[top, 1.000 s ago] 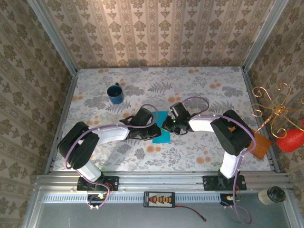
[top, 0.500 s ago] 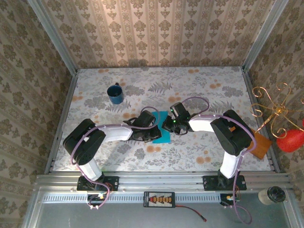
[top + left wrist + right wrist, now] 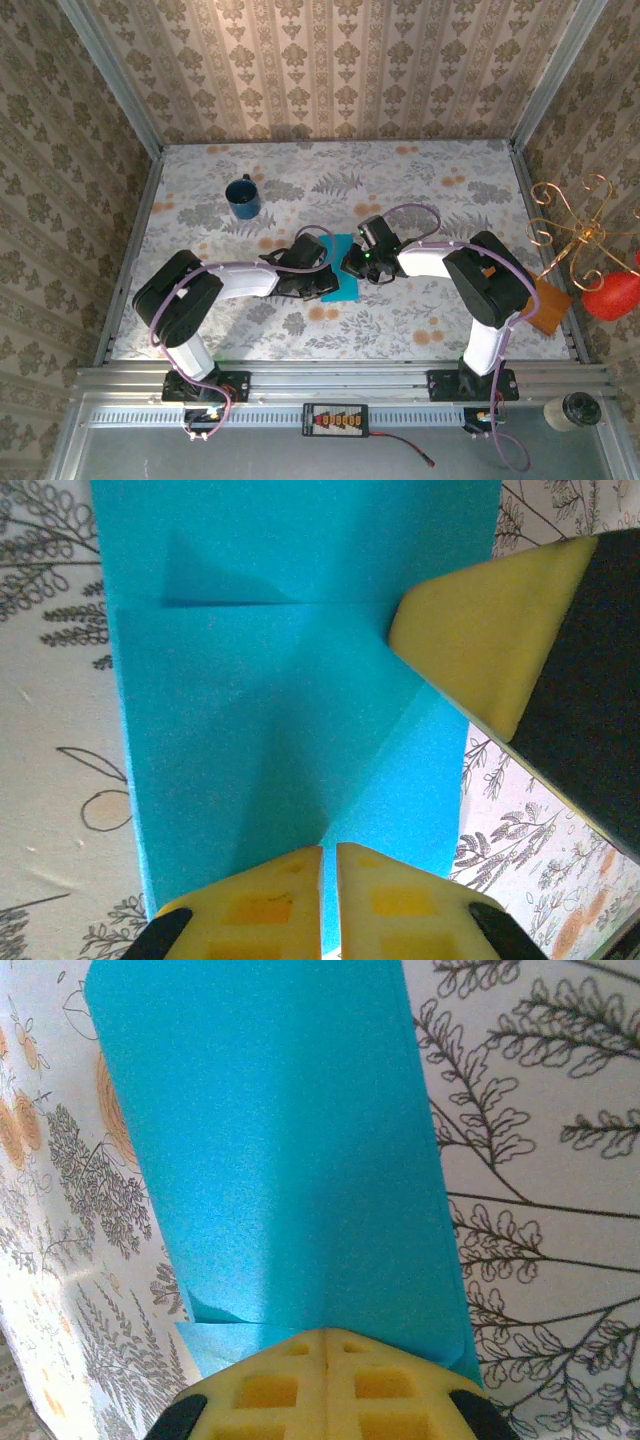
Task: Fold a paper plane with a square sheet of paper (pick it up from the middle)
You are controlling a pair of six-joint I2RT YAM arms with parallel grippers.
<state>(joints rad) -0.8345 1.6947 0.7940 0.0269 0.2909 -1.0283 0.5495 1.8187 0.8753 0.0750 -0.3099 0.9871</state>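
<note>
The square sheet of paper lies partly folded on the table between both grippers. In the left wrist view the paper shows a horizontal crease and a slanted flap edge that runs down into my left gripper, whose jaws are nearly together with blue paper in the slit. My left gripper is at the sheet's left side. My right gripper is shut, its tips resting on the paper at the opposite edge. One right finger presses the sheet near the crease.
A dark blue mug stands at the back left, well away from the paper. An orange-brown board lies at the table's right edge. A gold wire stand and a red object sit beyond that edge.
My left gripper has come down onto the paper's left side, its jaws closing slightly. The right gripper has stayed put on the paper.
</note>
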